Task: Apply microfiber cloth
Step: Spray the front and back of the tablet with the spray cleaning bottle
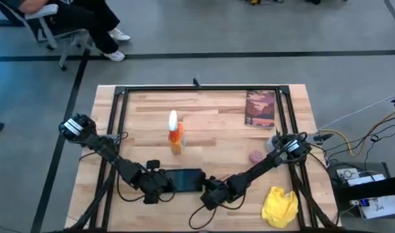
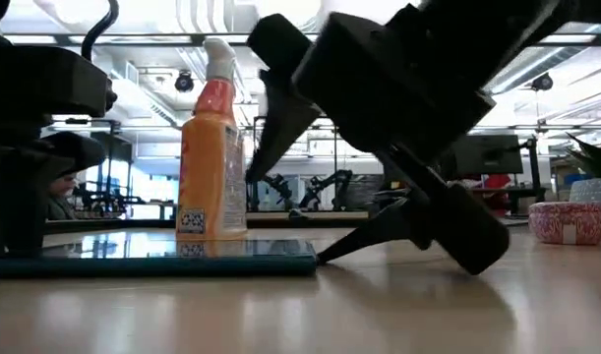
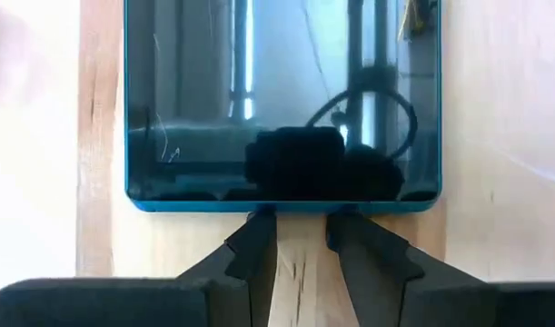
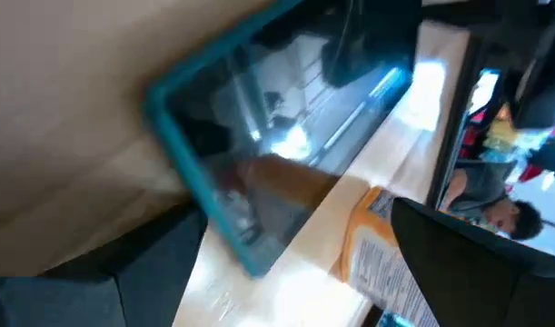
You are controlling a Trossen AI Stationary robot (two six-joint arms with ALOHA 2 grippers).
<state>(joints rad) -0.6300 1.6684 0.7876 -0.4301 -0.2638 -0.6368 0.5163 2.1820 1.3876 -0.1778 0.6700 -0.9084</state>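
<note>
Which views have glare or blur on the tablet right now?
Left wrist view: the tablet screen mirrors ceiling lights and the arm, yet its edge is sharp. Right wrist view: soft and streaked, with bright glare mid-screen. Low view: the near arm is a dark blur; the spray bottle stays clear.

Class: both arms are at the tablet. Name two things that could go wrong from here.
1. The left gripper and right gripper sit at opposite ends of the teal-edged black tablet; pushing unevenly could skid it across the wooden table.
2. The crumpled yellow microfiber cloth lies by the table's corner, away from both grippers; a sweeping reach could knock it off.
</note>
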